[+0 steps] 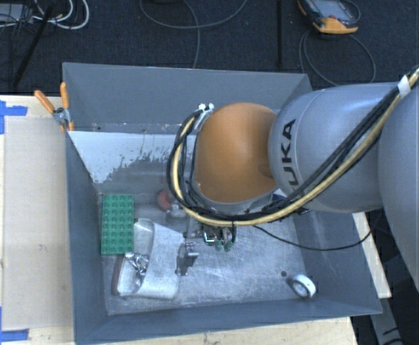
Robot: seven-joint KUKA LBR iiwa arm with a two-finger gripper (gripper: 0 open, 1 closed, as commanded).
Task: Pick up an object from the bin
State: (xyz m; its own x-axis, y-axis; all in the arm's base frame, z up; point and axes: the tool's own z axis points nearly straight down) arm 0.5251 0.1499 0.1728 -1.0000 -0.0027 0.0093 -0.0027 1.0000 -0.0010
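My gripper (187,259) hangs low over the bin floor, a little left of the middle, under the orange-covered wrist. Just to its left lies a clear crumpled plastic packet (143,264) with a small metal piece on it, close to the gripper but apart from it. A green studded plate (116,224) lies flat further left, near the bin's left wall. A small reddish thing (166,200) peeks out behind the gripper, partly hidden by the cables.
A small white round thing (302,286) lies at the bin's front right. The arm and its orange cover hide the middle and back right of the bin. Bare floor shows between the gripper and the white thing.
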